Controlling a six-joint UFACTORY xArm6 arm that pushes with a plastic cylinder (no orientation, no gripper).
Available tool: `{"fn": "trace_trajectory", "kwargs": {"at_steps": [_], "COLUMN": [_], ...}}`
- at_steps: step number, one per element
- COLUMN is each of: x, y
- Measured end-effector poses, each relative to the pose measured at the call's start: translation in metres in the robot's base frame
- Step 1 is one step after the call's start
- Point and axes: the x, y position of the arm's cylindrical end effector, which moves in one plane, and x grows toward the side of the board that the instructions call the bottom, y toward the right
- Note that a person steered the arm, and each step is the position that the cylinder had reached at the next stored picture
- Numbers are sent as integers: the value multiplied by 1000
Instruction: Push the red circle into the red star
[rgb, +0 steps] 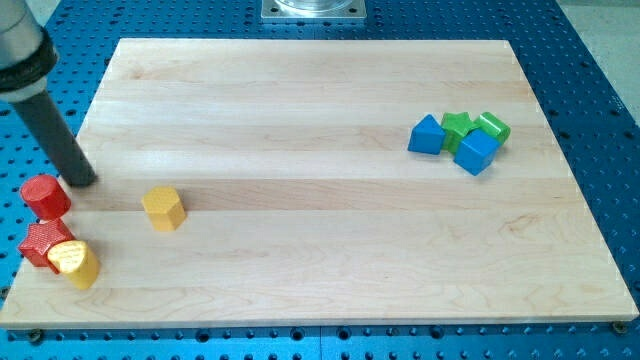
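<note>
Starting with the surface (330, 250), a pale wooden board, everything that matters sits crowded at its left edge, while a cluster of two blue blocks (427, 135) and two green blocks (458, 125) lies well apart toward the view's right. My rod reaches down from the view's top left, and my tip (82, 181) rests just beside the red circle (45, 196), on its upper right, touching or nearly so; this tool is a plain rod with nothing to open or close, so it grips nothing. The red star (42, 243) lies just below the circle, near but seemingly with a small gap, and a yellow block (75, 263) leans against the star's lower right. A second yellow block, a hexagon (163, 208), sits off to the right, clear of the path. To do this well, I judge I should bring my tip round to the circle's top and push straight toward the view's bottom, slowly, since the board's edge is close.
</note>
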Motion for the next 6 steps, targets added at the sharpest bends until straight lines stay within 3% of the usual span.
{"fn": "trace_trajectory", "kwargs": {"at_steps": [1, 2, 3, 4, 6], "x": [-1, 27, 85, 93, 113], "y": [-28, -29, -21, -10, 92]}}
